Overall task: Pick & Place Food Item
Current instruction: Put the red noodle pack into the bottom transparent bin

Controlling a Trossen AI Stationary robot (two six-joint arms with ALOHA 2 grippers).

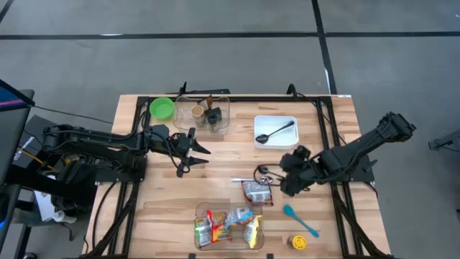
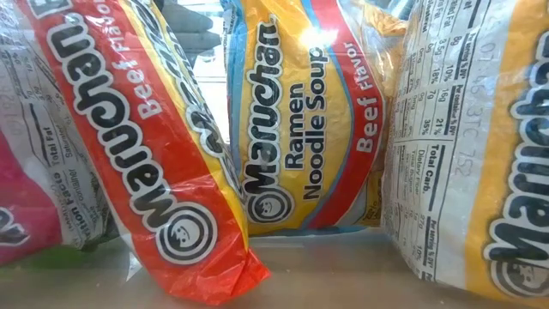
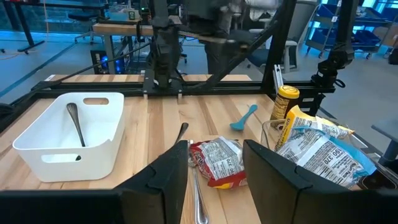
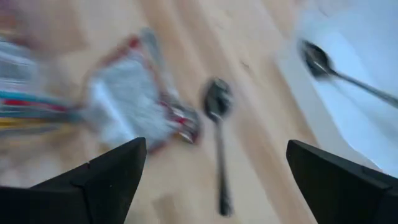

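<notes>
Wooden table (image 1: 158, 216), ramen packet (image 1: 256, 192), teal spatula (image 1: 300, 219), white bin (image 1: 275, 131)

Both arms are matt black, built of blocky jointed links with black cables running along them (the left arm (image 1: 93, 147) carries the thicker bundle). The right arm (image 1: 359, 151) ends in a stubby head. Each gripper has two dark, wedge-shaped fingers (image 4: 106, 180) with flat faces.

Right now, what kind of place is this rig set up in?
Probably a robotics lab or workshop, not a kitchen. The wooden table stands on a bare concrete floor, and the left wrist view shows more workbenches and blue storage bins behind it.
</notes>
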